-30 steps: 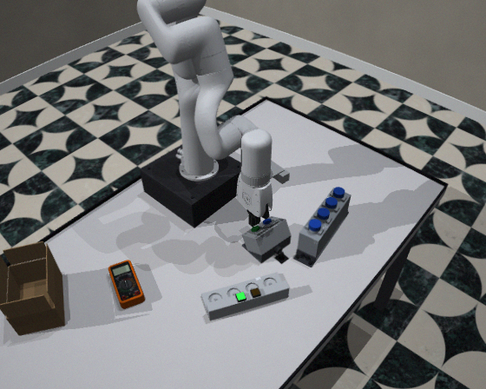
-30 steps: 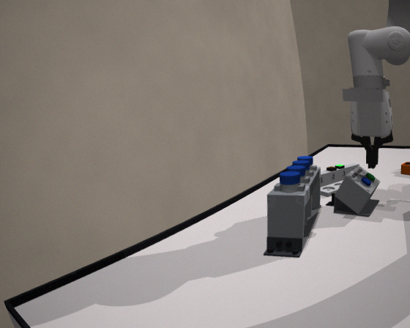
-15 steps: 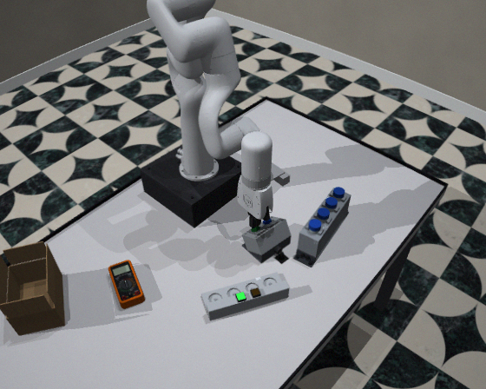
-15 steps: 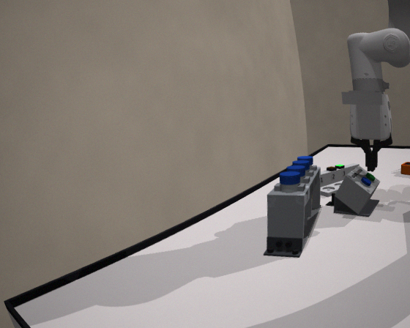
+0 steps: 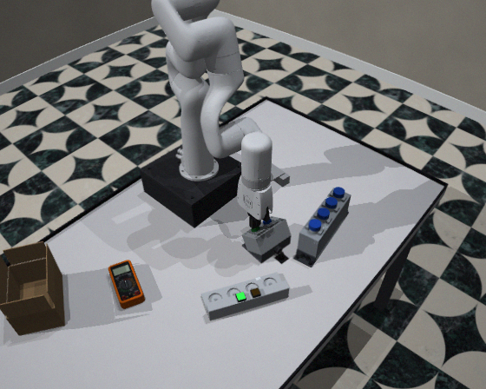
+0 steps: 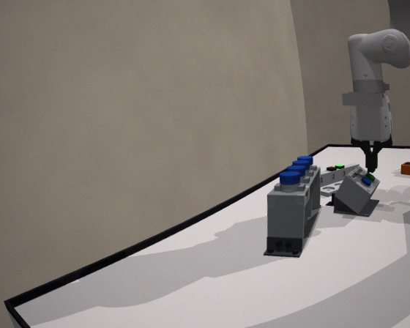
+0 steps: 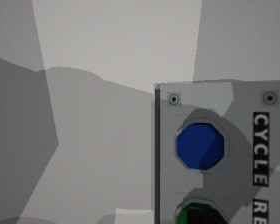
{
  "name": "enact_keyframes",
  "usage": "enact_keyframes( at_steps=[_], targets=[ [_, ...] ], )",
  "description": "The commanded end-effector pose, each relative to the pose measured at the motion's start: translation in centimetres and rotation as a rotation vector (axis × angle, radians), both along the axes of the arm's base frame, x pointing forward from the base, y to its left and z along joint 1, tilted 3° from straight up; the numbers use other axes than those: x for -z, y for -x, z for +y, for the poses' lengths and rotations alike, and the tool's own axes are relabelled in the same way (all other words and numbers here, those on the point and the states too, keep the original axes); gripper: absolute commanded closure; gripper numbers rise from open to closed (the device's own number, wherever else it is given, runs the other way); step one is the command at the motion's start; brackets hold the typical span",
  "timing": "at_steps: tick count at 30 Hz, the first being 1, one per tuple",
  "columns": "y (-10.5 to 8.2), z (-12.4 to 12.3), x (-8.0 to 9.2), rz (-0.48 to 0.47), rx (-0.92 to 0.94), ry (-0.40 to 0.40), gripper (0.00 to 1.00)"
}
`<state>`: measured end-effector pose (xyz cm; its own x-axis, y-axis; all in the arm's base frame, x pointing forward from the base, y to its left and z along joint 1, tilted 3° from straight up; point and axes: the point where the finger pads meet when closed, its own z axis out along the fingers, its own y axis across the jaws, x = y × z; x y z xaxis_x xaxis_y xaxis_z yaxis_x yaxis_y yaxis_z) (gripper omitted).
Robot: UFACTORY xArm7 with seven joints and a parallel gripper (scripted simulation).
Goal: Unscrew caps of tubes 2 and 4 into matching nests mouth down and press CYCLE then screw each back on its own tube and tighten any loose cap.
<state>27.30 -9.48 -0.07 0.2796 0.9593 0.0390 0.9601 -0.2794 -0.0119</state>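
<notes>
My gripper (image 6: 370, 169) was fully closed, holding nothing, poised right over the key housing (image 6: 353, 194). READY key (image 6: 370, 176) lay directly below my fingertips, CYCLE key (image 6: 364, 181) just beside it, level with it.

Key housing (image 5: 268, 240): matt grey, metal-like, screwed faceplate. Left of it, box (image 5: 29, 288) of plain brown cardboard; table (image 5: 158, 347) smooth, pale, matt.

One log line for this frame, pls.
claw: shut, empty | over green READY key | four blue caps on tubes | green lamp lit
</notes>
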Motion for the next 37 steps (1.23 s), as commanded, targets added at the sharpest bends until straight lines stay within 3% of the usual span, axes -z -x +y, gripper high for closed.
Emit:
enact_keyframes(
  at_steps=[1,37],
  targets=[
    [-0.15,-0.04,0.14,0.0,0.0,-0.003,1.0],
    [-0.15,0.01,1.07,0.0,0.0,-0.003,1.0]
  ],
)
